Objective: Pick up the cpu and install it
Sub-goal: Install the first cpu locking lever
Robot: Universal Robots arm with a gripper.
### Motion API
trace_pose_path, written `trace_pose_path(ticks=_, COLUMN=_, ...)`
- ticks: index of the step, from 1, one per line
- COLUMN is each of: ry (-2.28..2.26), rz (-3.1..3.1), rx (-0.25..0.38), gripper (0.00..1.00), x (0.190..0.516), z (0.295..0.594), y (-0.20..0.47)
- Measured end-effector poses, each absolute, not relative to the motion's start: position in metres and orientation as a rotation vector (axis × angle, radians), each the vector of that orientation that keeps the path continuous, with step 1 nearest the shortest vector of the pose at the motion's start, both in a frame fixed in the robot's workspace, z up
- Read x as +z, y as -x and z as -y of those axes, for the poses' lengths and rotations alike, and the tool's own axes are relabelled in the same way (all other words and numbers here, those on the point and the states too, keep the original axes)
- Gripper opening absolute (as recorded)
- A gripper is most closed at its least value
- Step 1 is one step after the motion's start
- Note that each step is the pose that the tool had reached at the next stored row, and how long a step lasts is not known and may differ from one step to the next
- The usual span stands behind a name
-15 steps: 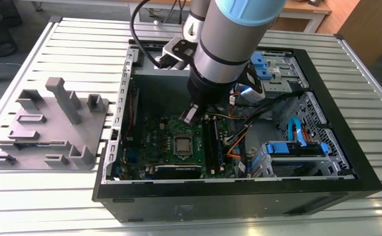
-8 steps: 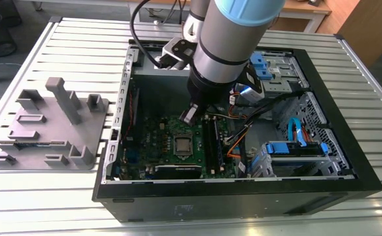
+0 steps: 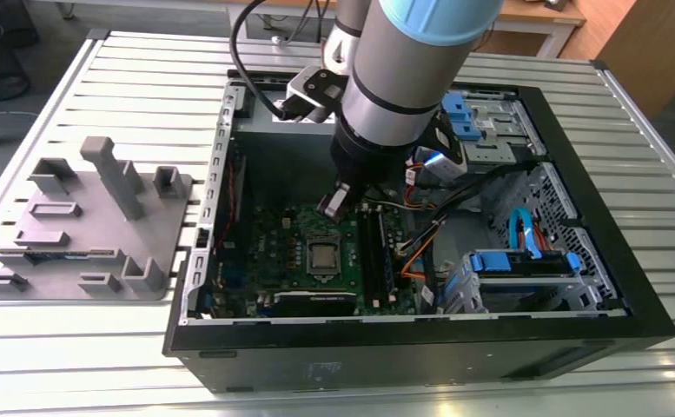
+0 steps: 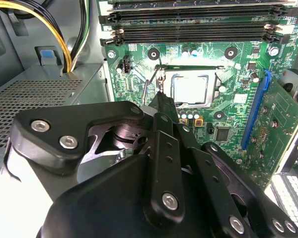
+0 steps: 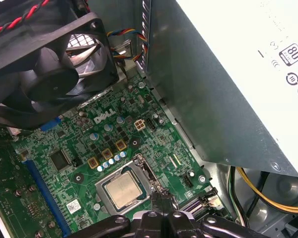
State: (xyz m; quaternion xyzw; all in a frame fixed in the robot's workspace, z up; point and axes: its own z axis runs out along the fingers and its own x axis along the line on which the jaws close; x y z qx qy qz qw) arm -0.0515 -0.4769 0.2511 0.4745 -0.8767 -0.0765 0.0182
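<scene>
The cpu (image 3: pixel 323 254) lies flat in the socket of the green motherboard (image 3: pixel 277 239), inside the open computer case. Its shiny silver top (image 4: pixel 190 89) is framed by the metal socket plate (image 4: pixel 214 85). In the first wrist view the cpu (image 5: pixel 125 191) sits just ahead of my black fingers. My gripper (image 4: pixel 161 97) hangs low over the board at the socket's edge. Its fingers are drawn together to a point, and I see nothing between them. The thin wire socket lever (image 4: pixel 150 82) runs right past the tips. In the exterior view the gripper (image 3: pixel 337 207) is a little behind the socket.
Black memory slots (image 4: pixel 193 25) line one side of the socket. A black fan (image 5: pixel 49 69) and the grey power supply box (image 5: pixel 228 84) stand close by, with yellow cables (image 4: pixel 64 44). A grey holder tray (image 3: pixel 82 226) rests outside the case at the exterior view's left.
</scene>
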Motion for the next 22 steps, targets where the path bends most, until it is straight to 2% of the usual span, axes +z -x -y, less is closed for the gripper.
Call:
trace_pose_path(ticks=12, ry=-1.474, rz=2.723, rx=-0.238, gripper=0.11, x=0.27, z=0.477, y=0.051)
trace_pose_path(ticks=22, ry=-1.474, rz=2.723, rx=-0.238, gripper=0.11, x=0.269, z=0.47, y=0.051)
